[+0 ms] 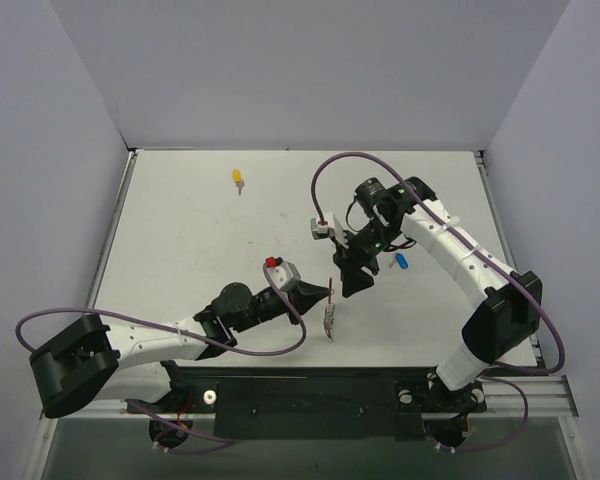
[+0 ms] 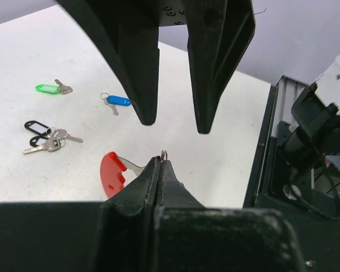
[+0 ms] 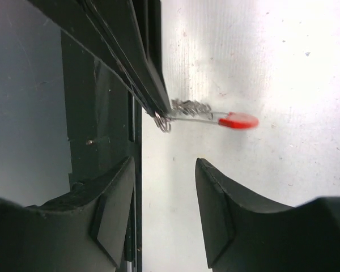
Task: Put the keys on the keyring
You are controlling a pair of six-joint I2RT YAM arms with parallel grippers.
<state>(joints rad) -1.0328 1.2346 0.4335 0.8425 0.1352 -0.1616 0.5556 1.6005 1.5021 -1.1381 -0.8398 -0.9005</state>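
My left gripper [image 1: 323,296] is shut on the keyring [image 1: 329,294] and holds it above the table. In the left wrist view its fingertips [image 2: 157,165] pinch the thin silver ring wire, and the red arc [image 2: 113,173] sticks out to the left. Small silver pieces [image 1: 329,323] dangle below. My right gripper [image 1: 353,283] is open and empty, just right of the keyring. In the right wrist view the ring [image 3: 164,122] and its red part [image 3: 238,120] lie just beyond my open fingers [image 3: 215,209]. The blue key [image 1: 400,262] lies on the table right of the right gripper.
A yellow key [image 1: 238,178] lies at the far left of the table. In the left wrist view a green key [image 2: 48,88], black keys [image 2: 41,131] and the blue key [image 2: 118,101] lie on the table. The black base rail [image 1: 310,395] runs along the near edge.
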